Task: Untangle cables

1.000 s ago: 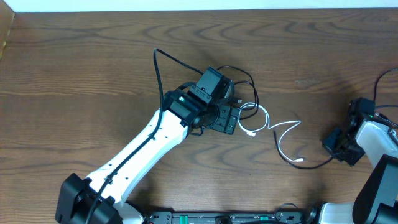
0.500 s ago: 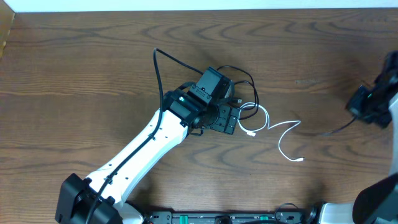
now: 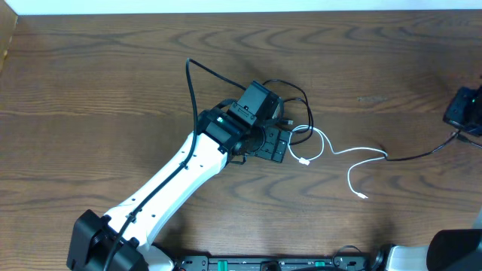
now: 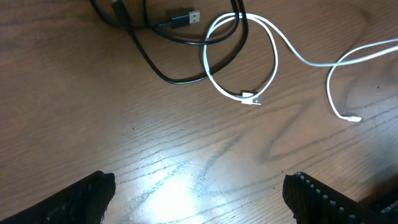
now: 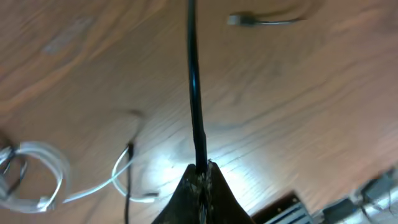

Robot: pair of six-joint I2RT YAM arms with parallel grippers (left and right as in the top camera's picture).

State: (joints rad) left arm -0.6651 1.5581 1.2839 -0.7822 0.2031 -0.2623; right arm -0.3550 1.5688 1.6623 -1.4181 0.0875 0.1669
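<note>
The black cord (image 5: 194, 81) is pinched tight between the fingers of my right claw (image 5: 200, 169) and runs straight out from them. From overhead, it stretches leftward across the tabletop (image 3: 113, 90) from that claw at the far right edge. It ends where it reaches the white cord (image 4: 276, 62), and I cannot tell whether the two touch or cross there.

The white cord makes a loop just beside my left claw (image 4: 199, 194). One small plug (image 4: 252, 98) lies at the bottom of that loop. From the loop the cord runs right, bends back on itself near the black cord's end, and finishes in another plug (image 4: 351, 116) on bare wood.

A second black cord (image 4: 180, 81) curls through the same spot and crosses the white loop near its top and along its lower left side. I cannot make out which lies on top. Its silvery USB plug (image 4: 186, 17) rests flat on the wood just left of the white loop's top.

My left claw is spread wide and holds nothing. Its two fingertips sit at the lower corners of my wrist view with only wood grain between them. The looped cords lie beyond the fingertips, apart from them. From overhead, the wrist hides the left part of the tangle.
</note>
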